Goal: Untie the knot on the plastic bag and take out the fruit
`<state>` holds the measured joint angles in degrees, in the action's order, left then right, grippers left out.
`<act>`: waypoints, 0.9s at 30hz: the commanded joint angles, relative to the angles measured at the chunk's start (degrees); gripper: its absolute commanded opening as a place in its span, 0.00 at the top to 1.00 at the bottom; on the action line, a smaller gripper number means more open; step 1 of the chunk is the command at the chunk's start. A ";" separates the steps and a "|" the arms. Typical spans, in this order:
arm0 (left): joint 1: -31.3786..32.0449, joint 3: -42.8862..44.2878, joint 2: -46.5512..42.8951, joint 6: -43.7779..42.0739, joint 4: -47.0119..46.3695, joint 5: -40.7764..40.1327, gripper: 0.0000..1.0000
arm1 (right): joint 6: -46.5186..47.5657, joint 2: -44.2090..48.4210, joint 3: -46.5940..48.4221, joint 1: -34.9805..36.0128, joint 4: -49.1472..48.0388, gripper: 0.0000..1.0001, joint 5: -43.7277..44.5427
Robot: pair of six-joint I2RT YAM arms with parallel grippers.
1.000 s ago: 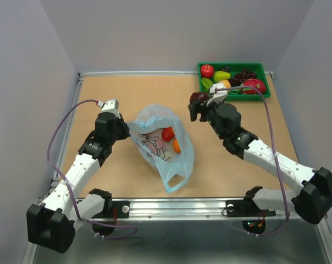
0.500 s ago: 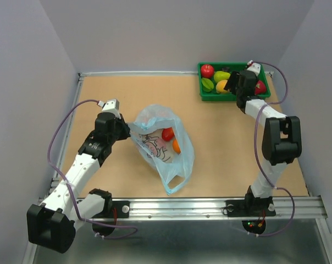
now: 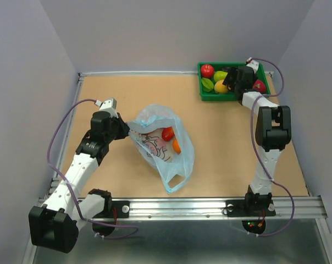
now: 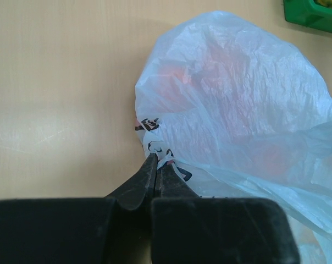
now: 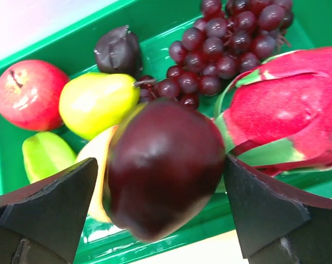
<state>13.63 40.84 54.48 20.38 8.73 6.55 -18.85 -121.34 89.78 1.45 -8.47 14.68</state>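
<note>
From above, the green tray (image 3: 226,97) sits at the far right corner of the worktop (image 3: 226,148). The plastic bag (image 3: 174,176) lies well apart from the tray, nearer the arms and to its left. Its mouth gapes, with a red fruit (image 3: 167,133) and an orange fruit (image 3: 176,146) showing inside. The left hand (image 3: 127,131) meets the edge of the bag that is farthest from the tray. The right hand (image 3: 232,82) hangs over the tray.

In the left wrist view, the left hand (image 4: 155,160) has its fingers pressed together on a pinch of the plastic bag (image 4: 237,99) where the print shows. A corner of the green tray (image 4: 314,14) shows beyond the bag.

In the right wrist view, the right hand (image 5: 160,165) stands wide apart over the green tray (image 5: 155,16). A dark purple fruit (image 5: 166,176) sits blurred between its fingers, with a gap on its left side, so it is not gripped. In the tray under it lie a red apple (image 5: 28,93), a yellow-green pear (image 5: 97,102), a bunch of grapes (image 5: 226,38), a dragon fruit (image 5: 298,104), a green star fruit (image 5: 48,157) and a small dark fruit (image 5: 119,52).
</note>
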 commanded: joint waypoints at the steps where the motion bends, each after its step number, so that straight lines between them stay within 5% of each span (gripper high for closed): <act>1: -0.53 -0.32 -0.69 -0.61 -2.84 2.50 0.96 | -0.84 2.24 3.39 -0.40 -0.85 0.00 4.83; 11: -0.71 -0.50 -0.78 -0.69 -3.02 2.95 0.96 | 0.83 9.01 -0.65 -0.40 -0.93 0.00 2.29; 18: -0.71 -0.41 -0.87 -0.61 -3.19 3.38 0.96 | 3.11 21.56 -10.21 1.27 0.11 0.00 -12.55; 27: -0.71 -0.85 -0.51 -0.34 -3.63 5.32 0.96 | 10.58 44.06 -25.25 16.81 7.94 0.04 -16.79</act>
<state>13.37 40.82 54.50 20.40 7.94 10.17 -13.15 -85.01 69.89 11.60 -4.64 1.23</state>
